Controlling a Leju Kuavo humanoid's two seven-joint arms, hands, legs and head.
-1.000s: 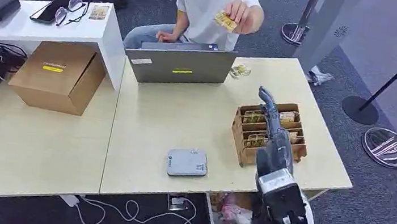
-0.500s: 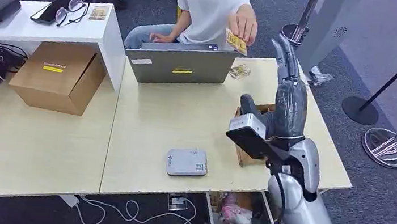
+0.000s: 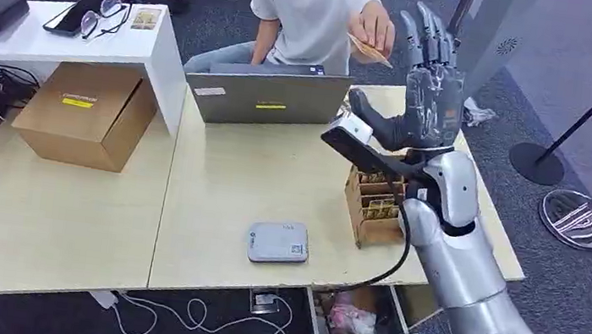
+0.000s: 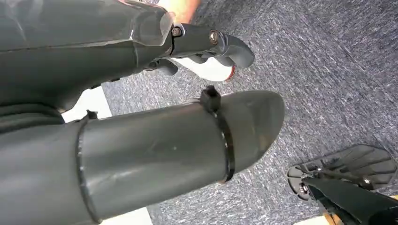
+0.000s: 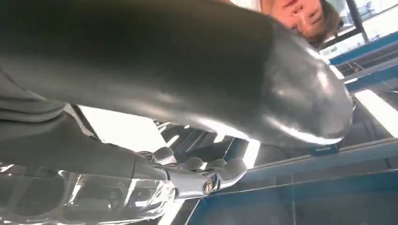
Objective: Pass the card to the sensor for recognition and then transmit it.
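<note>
**One card, one raised hand, not yet touching**

One card (image 3: 369, 51) is what you need to watch: a yellowish card pinched in the person's hand (image 3: 375, 28), held out above the far edge of the table (image 3: 231, 185), just beside your right hand (image 3: 426, 89). Your right hand is lifted high over the table on its silver arm, palm turned towards the person, fingers (image 3: 429, 30) spread and pointing up, thumb (image 3: 371, 117) stuck out to the side. It holds nothing; the card's tip sits close to the fingers, and you cannot tell from the head view whether they touch.

Your left hand (image 4: 141, 70) shows in its wrist view over grey carpet, with the darker fingers (image 4: 220, 47) open and holding nothing.

On the table below the raised arm stands a brown cardboard card holder (image 3: 373, 206) with more yellowish cards slotted in its rows. The grey card sensor (image 3: 278, 242) lies flat nearer your side, well apart from the held card. A grey laptop (image 3: 267, 95) stands open in front of the seated person, its back to you. A closed cardboard box (image 3: 86, 111) sits at the left, beside a white raised shelf (image 3: 62, 32) carrying glasses and a dark phone. An open drawer (image 3: 355, 319) shows under the near edge of the table.
</note>
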